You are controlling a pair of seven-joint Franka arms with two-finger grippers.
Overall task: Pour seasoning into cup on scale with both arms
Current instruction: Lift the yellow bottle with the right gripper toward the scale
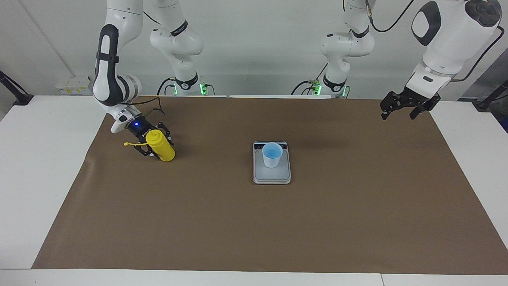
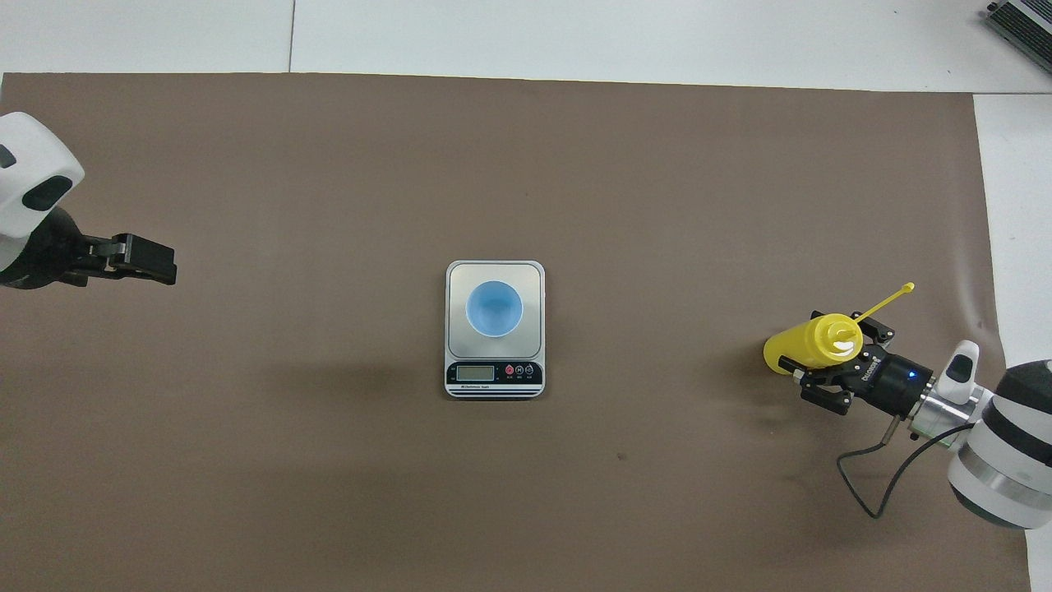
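Jaws: right gripper's (image 1: 154, 143) closing on the yellow squeeze bottle (image 1: 164, 151) high on its body, toward the right arm's end of the tabletop (image 1: 254, 222). Left gripper's (image 1: 404, 108) were spread, waiting over the left arm's end. I judged the bottle light and soft-walled: hold gently.

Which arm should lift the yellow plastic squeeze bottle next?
Right. The right gripper already has its jaws around the yellow plastic squeeze bottle standing on the brown mat. The left gripper hangs open over the mat's edge at the left arm's end, well away from the bottle.
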